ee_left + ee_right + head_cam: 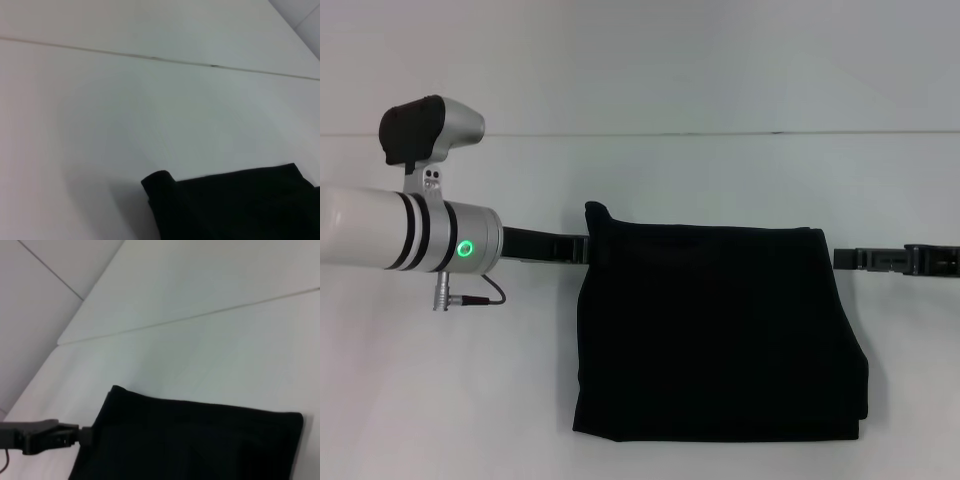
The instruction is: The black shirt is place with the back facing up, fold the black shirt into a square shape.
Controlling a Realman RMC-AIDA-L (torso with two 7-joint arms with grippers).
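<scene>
The black shirt (720,330) lies on the white table as a folded, roughly square stack, with its upper left corner bunched up slightly. My left gripper (575,246) reaches in low from the left and meets that corner's edge. In the right wrist view the left gripper (82,435) touches the side of the shirt (190,440). My right gripper (840,258) comes in level from the right, with its tip right at the shirt's upper right edge. The left wrist view shows the raised corner and the far edge of the shirt (240,205).
The white table (470,400) spreads out on all sides of the shirt. A thin seam (720,133) runs across it behind the shirt. The left arm's white and silver wrist (420,235) hangs over the table's left part.
</scene>
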